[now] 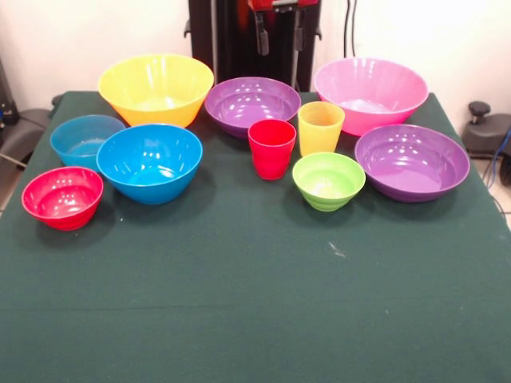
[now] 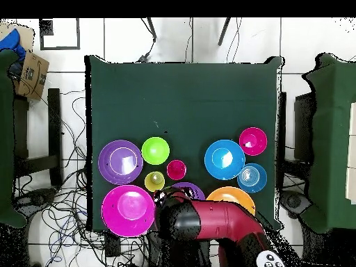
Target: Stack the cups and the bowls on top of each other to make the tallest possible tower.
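Note:
All pieces stand apart and upright on the green table (image 1: pixel 255 303); none is stacked. The red cup (image 1: pixel 271 148) and yellow cup (image 1: pixel 320 128) stand side by side at the centre. The lime green bowl (image 1: pixel 328 180) is in front of them. The back row holds the large yellow bowl (image 1: pixel 156 86), a purple bowl (image 1: pixel 252 104) and the large pink bowl (image 1: pixel 370 92). Another purple bowl (image 1: pixel 412 162) is at the right. The medium blue bowl (image 1: pixel 149 162), small blue bowl (image 1: pixel 82 140) and small red bowl (image 1: pixel 62 197) are at the left. My gripper (image 1: pixel 279 36) hangs open and empty above the back purple bowl.
In the overhead view my red arm (image 2: pixel 212 224) covers part of the yellow bowl (image 2: pixel 229 197) and one purple bowl (image 2: pixel 189 188). The bare cloth on the side away from the robot (image 2: pixel 184 97) holds nothing. Chairs and cables lie around the table.

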